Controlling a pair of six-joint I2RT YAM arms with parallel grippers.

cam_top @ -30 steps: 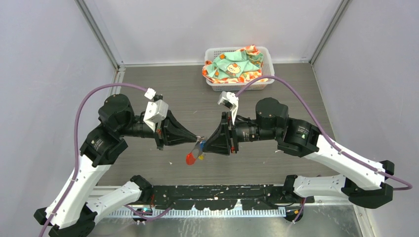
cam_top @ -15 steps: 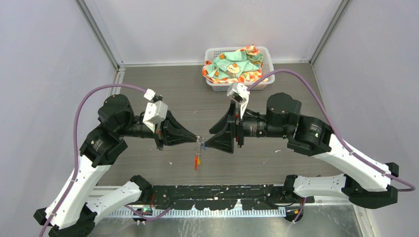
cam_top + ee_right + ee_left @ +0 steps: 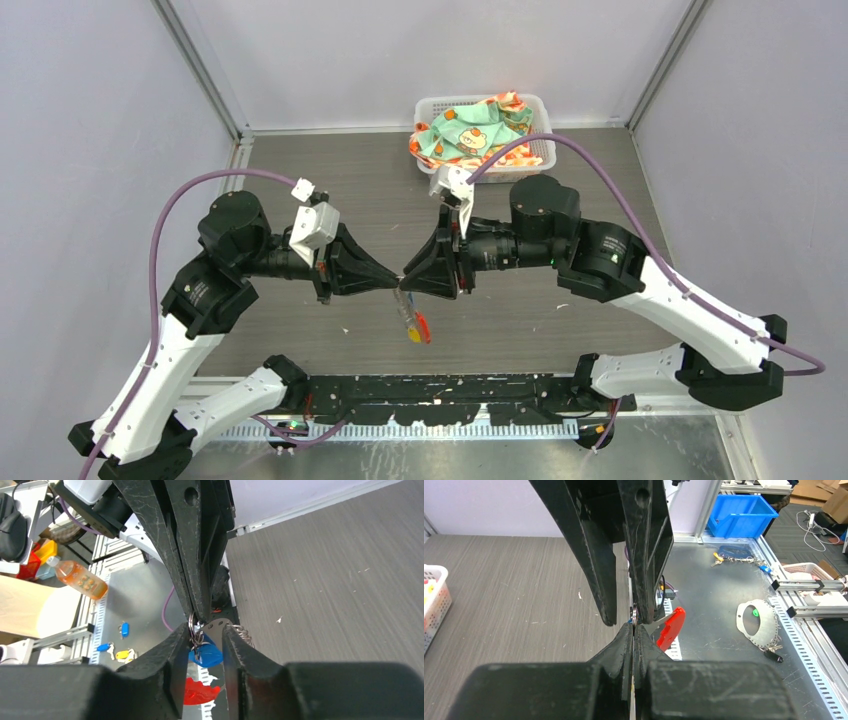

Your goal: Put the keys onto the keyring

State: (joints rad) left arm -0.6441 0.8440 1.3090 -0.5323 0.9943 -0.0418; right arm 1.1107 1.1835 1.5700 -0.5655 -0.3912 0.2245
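Two robot arms meet tip to tip above the middle of the table [image 3: 330,180], towards its near edge. The left gripper [image 3: 396,281] is clamped tight on the thin metal keyring [image 3: 408,312], whose red tag [image 3: 423,328] and yellow-tagged key [image 3: 413,337] dangle below. The right gripper [image 3: 405,277] faces it with jaws a narrow gap apart, straddling the ring and the blue-tagged key [image 3: 205,655]; whether its fingers [image 3: 165,670] touch either cannot be told. Bare tabletop lies open to the left, right and far side of the pair. A white basket [image 3: 540,105] of patterned cloth [image 3: 470,135] sits at the far edge, well apart.
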